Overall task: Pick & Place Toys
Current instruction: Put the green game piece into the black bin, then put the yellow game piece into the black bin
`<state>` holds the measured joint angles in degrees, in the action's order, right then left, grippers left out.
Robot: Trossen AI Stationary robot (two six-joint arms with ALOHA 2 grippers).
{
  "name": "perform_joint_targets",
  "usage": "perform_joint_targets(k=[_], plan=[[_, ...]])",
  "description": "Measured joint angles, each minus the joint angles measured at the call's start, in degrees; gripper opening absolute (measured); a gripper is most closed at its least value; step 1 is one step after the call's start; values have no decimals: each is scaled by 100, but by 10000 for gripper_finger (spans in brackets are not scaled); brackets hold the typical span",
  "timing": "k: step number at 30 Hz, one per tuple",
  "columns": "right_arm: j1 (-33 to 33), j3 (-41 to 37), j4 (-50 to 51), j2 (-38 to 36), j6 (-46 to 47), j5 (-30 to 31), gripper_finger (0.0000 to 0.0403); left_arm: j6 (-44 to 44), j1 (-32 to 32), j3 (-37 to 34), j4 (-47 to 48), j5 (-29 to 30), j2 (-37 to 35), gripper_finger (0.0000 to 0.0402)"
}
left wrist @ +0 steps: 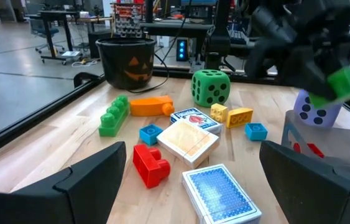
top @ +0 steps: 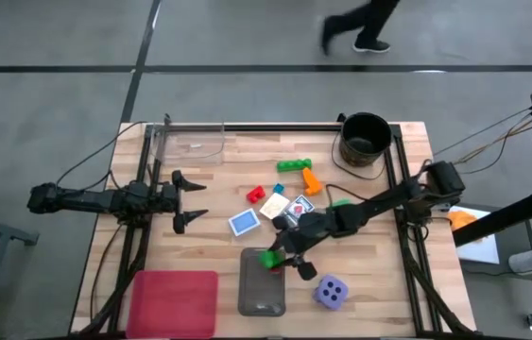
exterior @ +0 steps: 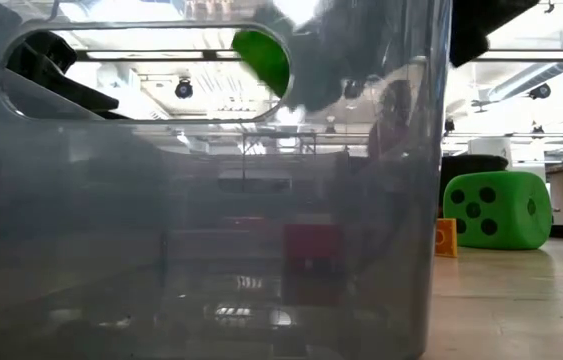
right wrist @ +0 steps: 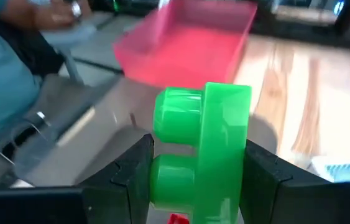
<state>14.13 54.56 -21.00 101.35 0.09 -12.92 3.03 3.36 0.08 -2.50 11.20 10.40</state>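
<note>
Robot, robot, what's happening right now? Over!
Right gripper shut on green block, above grey tray. Left gripper open, waiting left of the toys. Nothing in the way.

Wooden plank counter (top: 199, 170) stands on grey concrete floor (top: 58, 94) crossed by dark lines. Person's dark legs and shoes (top: 360, 28) at far edge of floor in high view. Beyond counter, open workshop: desks and chairs (left wrist: 50, 28) on pale floor, dark equipment rack with lit indicators (left wrist: 187, 37). Low view shows ceiling beams with strip lights (exterior: 531, 60), bright overall. Person in blue sleeve (right wrist: 0, 74) beside counter
</note>
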Motion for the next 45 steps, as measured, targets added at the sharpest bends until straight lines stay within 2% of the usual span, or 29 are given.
perform_joint_targets(k=[9,16,19,22,27,34,37,41,45], plan=[[0,1083,1849,727,-45,1,179,-6,0,0,-7,42,72,369],[1,1539,2354,992,-180,-2,346,-17,0,0,-7,42,111,369],[2,1552,2383,1001,-197,-1,383,-17,0,0,-7,42,111,369],[3,1552,2431,937,-198,1,392,-17,0,0,-7,42,111,369],[65,1552,2268,740,-337,49,383,-17,0,0,-7,42,111,369],[190,1550,1529,556,-876,23,322,-17,0,0,-7,42,111,369],[185,1434,865,535,-984,-108,291,-17,0,0,-7,42,111,369],[138,928,-569,534,-995,-429,254,-15,0,0,-7,42,111,369],[19,308,-1767,534,-845,-318,227,-13,0,0,-7,39,111,369]])
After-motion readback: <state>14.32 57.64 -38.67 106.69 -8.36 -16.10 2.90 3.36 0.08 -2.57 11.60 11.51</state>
